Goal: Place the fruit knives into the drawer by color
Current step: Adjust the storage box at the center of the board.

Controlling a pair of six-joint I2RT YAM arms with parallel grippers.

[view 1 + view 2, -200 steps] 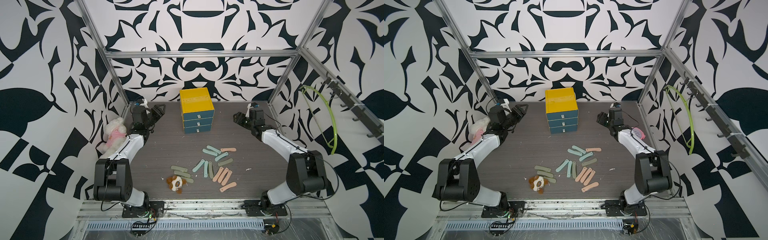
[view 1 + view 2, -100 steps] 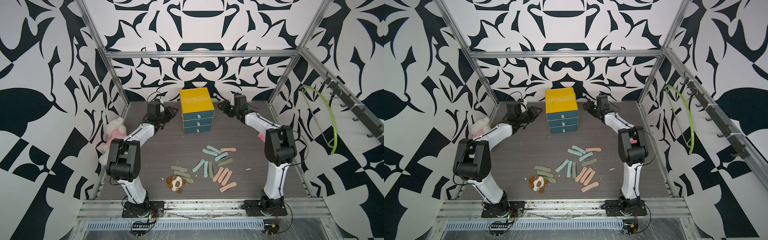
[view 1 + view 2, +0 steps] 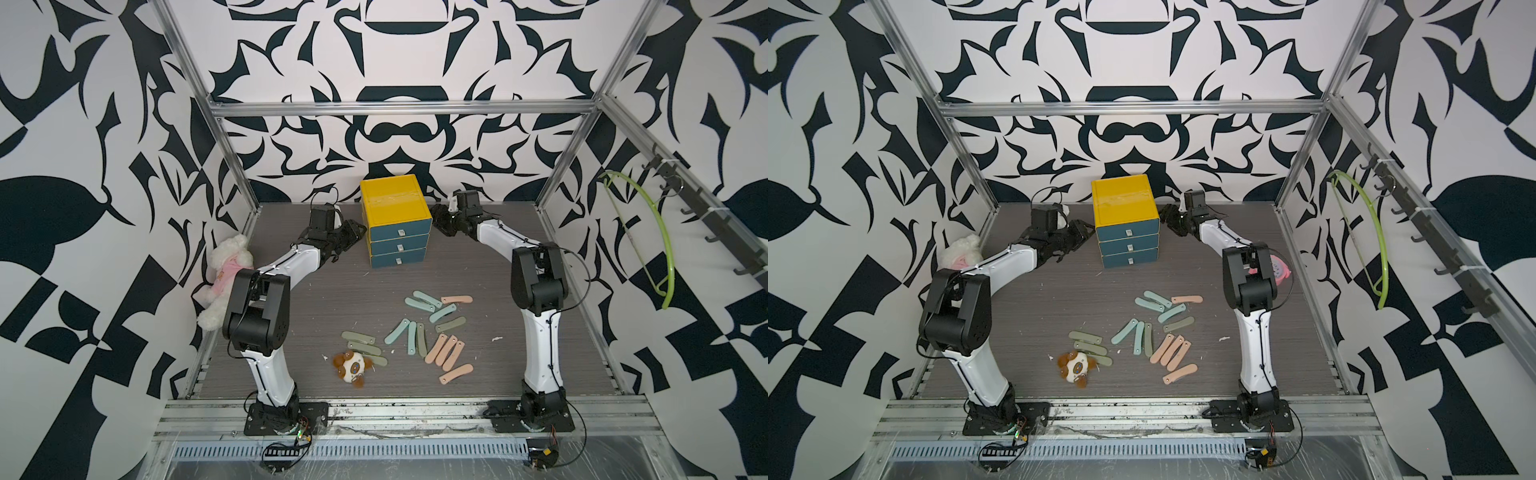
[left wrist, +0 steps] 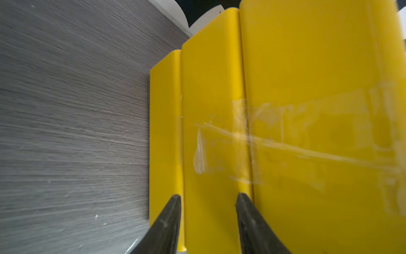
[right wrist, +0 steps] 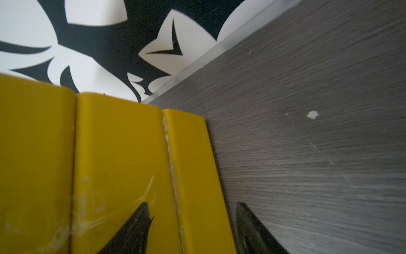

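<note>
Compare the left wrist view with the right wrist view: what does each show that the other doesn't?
Left wrist only: a wide band of clear tape across the drawer unit's yellow side, both left fingers over that side. Right wrist only: a broad stretch of patterned wall, a white chip on the table, one of the right fingers over yellow and one over bare table. Shared: the yellow side in three stacked sections, grey wood-grain table, fingers apart and empty.

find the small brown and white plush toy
In both top views the small brown-and-white plush toy lies near the front edge of the dark table, toward the left arm, beside the olive green plastic fruit knives.
</note>
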